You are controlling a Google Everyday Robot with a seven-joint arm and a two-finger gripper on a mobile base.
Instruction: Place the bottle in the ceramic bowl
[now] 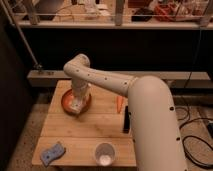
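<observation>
Glossy orange-brown ceramic bowl (66, 102) — shallow, round, gripper (76, 105) over it

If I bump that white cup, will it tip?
Cup looks light and empty, standing upright, so it probably tips or skids easily. Once down, its round wall would likely roll. Gripper is over the bowl, away from it.

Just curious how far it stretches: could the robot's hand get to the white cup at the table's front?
Probably yes. The hand hangs over the ceramic bowl, and the white cup stands in the open nearer the robot, with nothing standing between them.
</observation>
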